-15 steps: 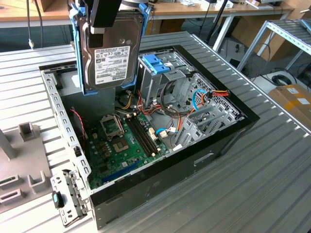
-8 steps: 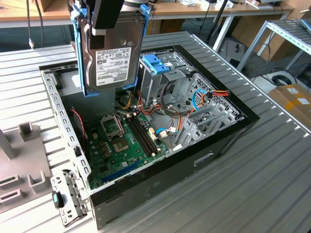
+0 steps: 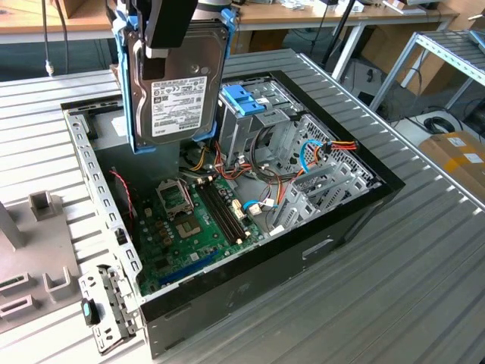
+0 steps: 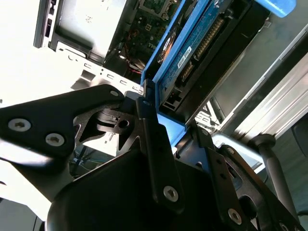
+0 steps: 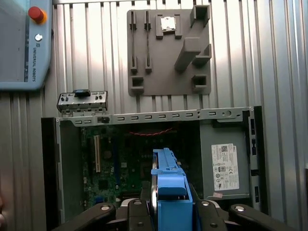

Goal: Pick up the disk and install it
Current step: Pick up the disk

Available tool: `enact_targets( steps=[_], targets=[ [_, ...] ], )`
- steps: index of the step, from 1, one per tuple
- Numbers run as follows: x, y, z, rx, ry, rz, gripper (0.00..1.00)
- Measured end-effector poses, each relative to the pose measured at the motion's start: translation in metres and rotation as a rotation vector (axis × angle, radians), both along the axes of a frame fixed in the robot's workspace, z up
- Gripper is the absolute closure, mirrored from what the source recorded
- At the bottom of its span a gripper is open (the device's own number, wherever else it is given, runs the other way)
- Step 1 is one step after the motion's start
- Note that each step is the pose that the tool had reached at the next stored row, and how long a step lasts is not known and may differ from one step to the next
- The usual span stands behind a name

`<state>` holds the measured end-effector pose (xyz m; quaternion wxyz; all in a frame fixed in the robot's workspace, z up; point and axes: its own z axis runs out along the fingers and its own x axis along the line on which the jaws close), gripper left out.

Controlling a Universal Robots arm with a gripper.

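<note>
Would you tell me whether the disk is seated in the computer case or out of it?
Out: the gripper holds the disk on edge above the open computer case.

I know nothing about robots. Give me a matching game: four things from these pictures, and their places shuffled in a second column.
1 disk
2 motherboard
3 grey fixture plate
4 red button

A on the table outside the computer case
B in the gripper, above the open case
C on the pendant
D inside the case, at the bottom

Pairs: 1-B, 2-D, 3-A, 4-C
</note>
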<state>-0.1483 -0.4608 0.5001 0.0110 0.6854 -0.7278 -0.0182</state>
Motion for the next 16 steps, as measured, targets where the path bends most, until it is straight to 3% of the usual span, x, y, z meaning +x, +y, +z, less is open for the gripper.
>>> enact_targets(
  steps=[16],
  targets=[
    [0.002, -0.0098, -0.0011, -0.0019, 0.0, 0.0, 0.63]
  ],
)
